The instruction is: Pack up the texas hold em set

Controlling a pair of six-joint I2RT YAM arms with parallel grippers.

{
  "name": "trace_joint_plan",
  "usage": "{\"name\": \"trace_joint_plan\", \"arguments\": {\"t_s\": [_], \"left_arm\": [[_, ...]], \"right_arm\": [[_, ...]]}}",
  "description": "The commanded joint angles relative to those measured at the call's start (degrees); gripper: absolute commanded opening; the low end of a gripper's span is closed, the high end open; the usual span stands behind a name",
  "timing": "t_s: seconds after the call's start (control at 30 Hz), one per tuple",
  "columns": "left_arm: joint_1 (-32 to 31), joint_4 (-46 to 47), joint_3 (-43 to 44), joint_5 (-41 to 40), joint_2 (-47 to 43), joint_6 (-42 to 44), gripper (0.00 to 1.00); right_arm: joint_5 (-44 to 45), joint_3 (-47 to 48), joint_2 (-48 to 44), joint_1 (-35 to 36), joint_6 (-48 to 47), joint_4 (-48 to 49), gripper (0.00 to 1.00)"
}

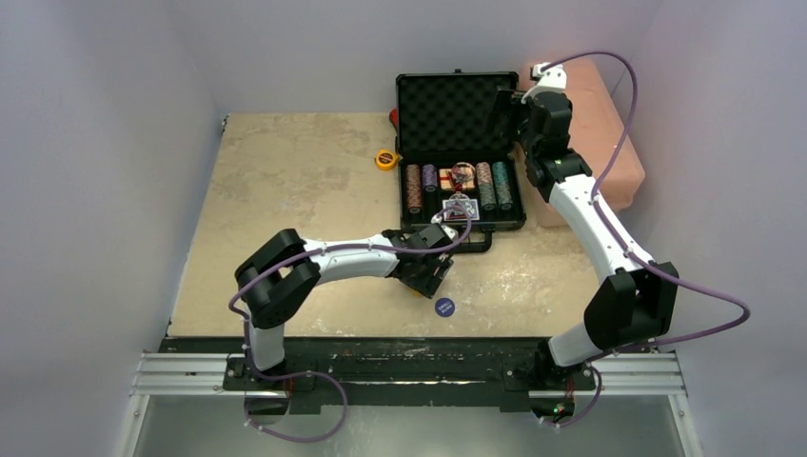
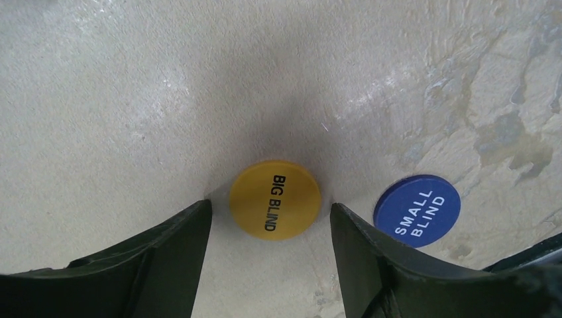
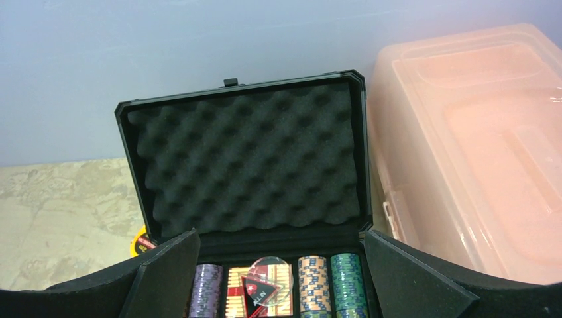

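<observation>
My left fingers (image 2: 166, 265) are matte black. The yellow button (image 2: 274, 199) carries black lettering and the blue button (image 2: 417, 210) white lettering. My bench (image 2: 132, 99) is mottled beige-grey. The briefcase (image 3: 248, 159) is black, its foam lid lining dimpled in an egg-crate pattern. Chip stacks (image 3: 348, 281): purple, tan and green, edge-striped. The plastic box (image 3: 477, 146) is translucent pink.

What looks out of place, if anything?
Two buttons lie loose on the table, outside the case. The yellow button sits untouched between the open fingers of the left gripper, with the blue button beside it. A tape measure lies left of the case and doesn't look like part of the set.
</observation>
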Motion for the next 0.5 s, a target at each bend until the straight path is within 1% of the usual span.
{"name": "trace_joint_plan", "arguments": {"t_s": [0.0,0.47], "left_arm": [[0.08,1.84,-0.08,0.35,0.95,-1.36,0.64],[-0.16,0.97,-1.87,-0.76,2.26,-4.82,0.58]], "right_arm": [[-1.03,2.85,-0.91,-0.23,-1.05,0.42,0.99],[-1.03,3.08,-0.55,-0.21,-1.31,0.15,0.99]]}}
